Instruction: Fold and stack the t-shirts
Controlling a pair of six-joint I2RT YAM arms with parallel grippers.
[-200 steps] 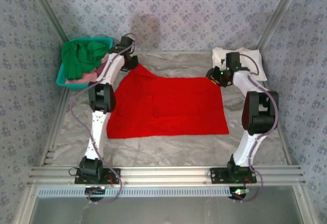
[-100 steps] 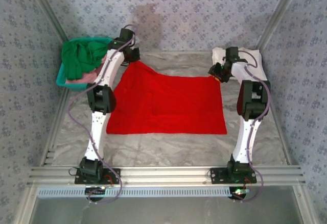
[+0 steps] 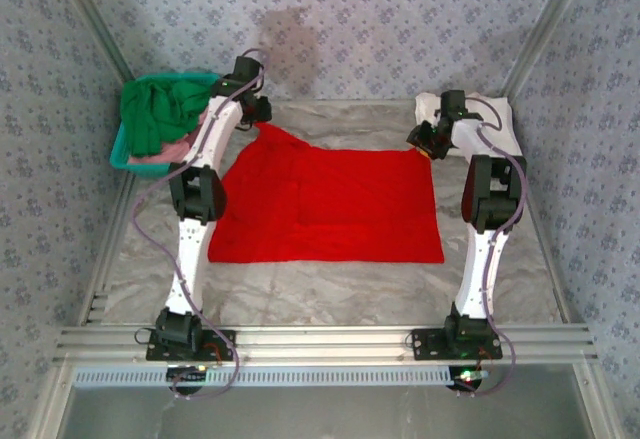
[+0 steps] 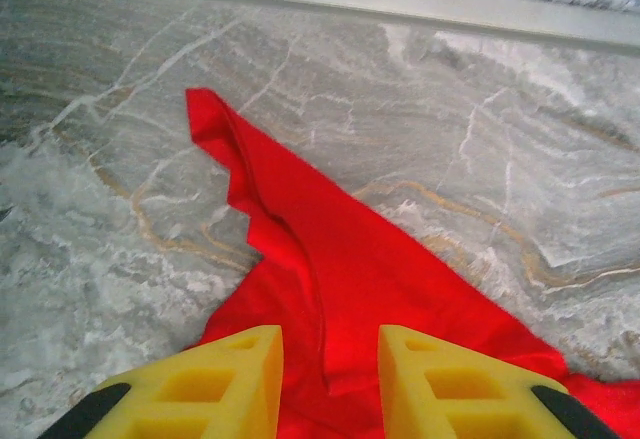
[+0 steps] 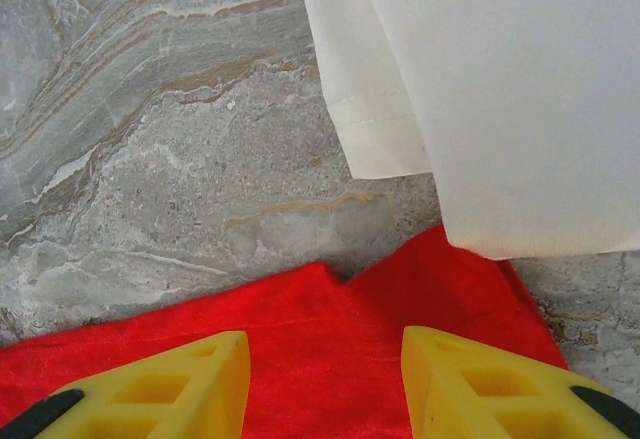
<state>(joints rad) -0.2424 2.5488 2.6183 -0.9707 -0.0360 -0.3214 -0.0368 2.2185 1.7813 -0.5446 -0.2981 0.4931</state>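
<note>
A bright red t-shirt (image 3: 330,204) lies spread flat in the middle of the table, its far left corner drawn out to a point (image 4: 215,119). My left gripper (image 3: 260,111) hovers over that corner, and in the left wrist view its yellow fingers (image 4: 330,384) stand apart with red cloth lying loose beneath the gap. My right gripper (image 3: 428,144) is open above the shirt's far right corner (image 5: 420,269). A folded white t-shirt (image 5: 500,89) lies just beyond it at the far right (image 3: 495,119).
A teal basket (image 3: 120,154) at the far left holds a green shirt (image 3: 155,114) and a pink one (image 3: 180,147). Metal frame rails run along the table's sides and near edge (image 3: 320,339). Bare marble surface (image 3: 330,289) lies in front of the red shirt.
My left gripper has opened and let go of the red shirt's far left corner, which now lies lower. The right arm shifted slightly towards the back; the shirt's near edge slid back a little.
</note>
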